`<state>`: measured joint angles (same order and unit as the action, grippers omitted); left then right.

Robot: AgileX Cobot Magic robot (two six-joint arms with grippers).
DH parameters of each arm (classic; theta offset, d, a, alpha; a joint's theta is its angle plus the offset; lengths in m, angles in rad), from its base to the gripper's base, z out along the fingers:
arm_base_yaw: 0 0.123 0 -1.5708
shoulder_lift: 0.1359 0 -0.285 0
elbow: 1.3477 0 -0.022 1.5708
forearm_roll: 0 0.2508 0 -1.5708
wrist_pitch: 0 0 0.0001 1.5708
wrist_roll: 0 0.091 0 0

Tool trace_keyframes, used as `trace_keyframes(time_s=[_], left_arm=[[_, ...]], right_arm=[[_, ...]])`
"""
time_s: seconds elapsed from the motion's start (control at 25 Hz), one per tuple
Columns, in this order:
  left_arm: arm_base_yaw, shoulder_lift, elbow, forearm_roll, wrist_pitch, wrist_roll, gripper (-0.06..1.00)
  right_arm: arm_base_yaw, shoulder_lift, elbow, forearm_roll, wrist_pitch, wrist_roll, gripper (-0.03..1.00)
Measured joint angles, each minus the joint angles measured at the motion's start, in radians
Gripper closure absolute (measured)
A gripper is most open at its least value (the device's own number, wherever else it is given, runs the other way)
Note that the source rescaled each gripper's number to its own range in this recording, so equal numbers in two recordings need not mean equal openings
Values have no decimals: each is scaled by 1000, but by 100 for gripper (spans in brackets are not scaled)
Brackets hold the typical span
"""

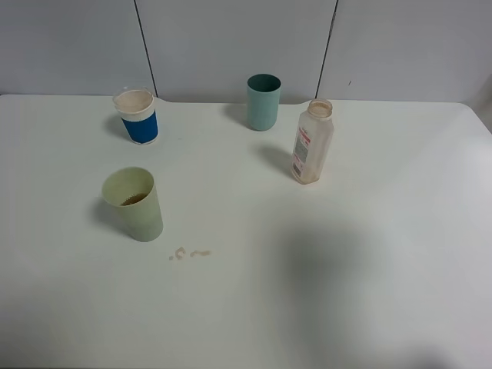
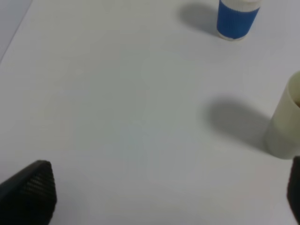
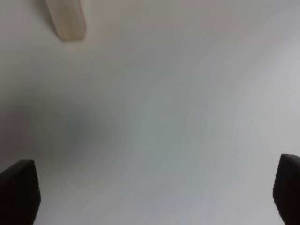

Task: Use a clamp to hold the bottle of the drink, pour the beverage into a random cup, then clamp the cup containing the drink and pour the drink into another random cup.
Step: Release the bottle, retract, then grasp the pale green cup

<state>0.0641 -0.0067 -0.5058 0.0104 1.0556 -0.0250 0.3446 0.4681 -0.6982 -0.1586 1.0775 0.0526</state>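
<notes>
**Figure. White table (image 1: 346, 292) seen from above and from both wrists, read left to right.**

We see the left claw (image 2: 161, 192) only through its own camera. Its two black fingers (image 2: 28, 192) stand as wide apart as the view allows, with bare table between them and nothing in their hold.

Farthest ahead of this claw, well apart from it, stands the blue cup (image 1: 138, 117), upright. We cannot tell whether it holds anything.

Nearer to the claw, ahead of it and just outside the line of one finger, stands the green cup (image 1: 134, 204). It is upright, with a little brown tea (image 1: 135, 199) at its bottom.

A few brownish drops (image 1: 188, 253) lie on the table just beside this cup's foot, on the side toward the right claw.

The teal cup (image 1: 264, 101) stands upright at the far side, well apart from both claws.

The bottle (image 1: 311, 142) stands upright and uncapped, well ahead of the right claw (image 3: 152, 192) and off toward one of its fingers.

That claw likewise gapes fully, gripping nothing, with plain table between its dark fingertips.
</notes>
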Motion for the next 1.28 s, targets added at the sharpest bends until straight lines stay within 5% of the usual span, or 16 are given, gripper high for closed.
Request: trace_keyframes(time_s=[0.32, 0.68, 1.28], left_arm=[[0, 0, 0, 0, 0, 0, -6], [0, 0, 0, 0, 0, 0, -6], [0, 0, 0, 0, 0, 0, -6]], right_arm=[[0, -160, 0, -8, 95, 37, -3], [0, -293, 178, 21, 22, 38, -3], [0, -318, 200, 15, -18, 38, -3]])
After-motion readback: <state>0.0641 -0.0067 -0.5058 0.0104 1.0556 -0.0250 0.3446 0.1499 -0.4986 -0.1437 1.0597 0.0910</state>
